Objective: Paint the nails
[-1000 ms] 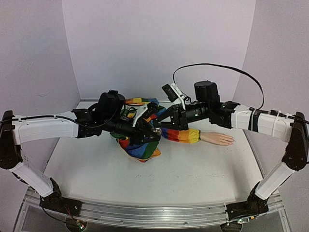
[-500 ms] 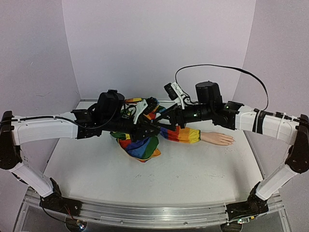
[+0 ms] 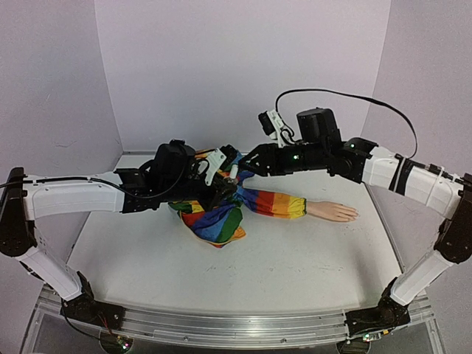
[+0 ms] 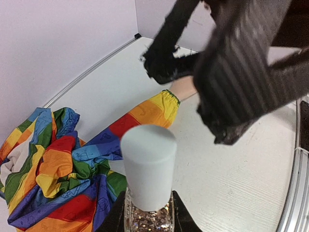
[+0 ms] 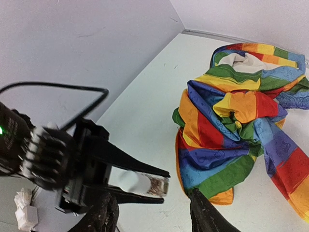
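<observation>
Two robot arms meet over the middle of the white table (image 3: pixel 310 265), seen from above. The left gripper (image 3: pixel 227 181) holds a small nail-polish bottle (image 3: pixel 233 172), its fingers pinching the glass. The right gripper (image 3: pixel 245 161) hangs just beside the bottle with fingers spread, apparently placed to take hold of the cap and unscrew it. The mannequin hand (image 3: pixel 332 212) lies flat on the table well to the right, at the end of a rainbow-striped sleeve (image 3: pixel 273 203). Its nails (image 3: pixel 352 214) are too small to make out, and painting looks not yet begun.

From the left wrist, the smooth, pale, cylindrical cap (image 4: pixel 148 164) fills the centre above clear glass packed with glitter. The left gripper's black fingers (image 4: pixel 182 226) press on either side of the glass. Above, the right gripper's ribbed black fingers (image 4: pixel 241 72) stand apart and touch nothing. Beyond them show the sleeve's gathered yellow cuff and a sliver of peach hand.

From the right wrist, that gripper's own fingers (image 5: pixel 104 215) are open at the bottom edge with nothing between them. Ahead, the bottle is clamped in the left gripper. Soft, crumpled rainbow cloth (image 5: pixel 241 125) lies heaped on the matte table.
</observation>
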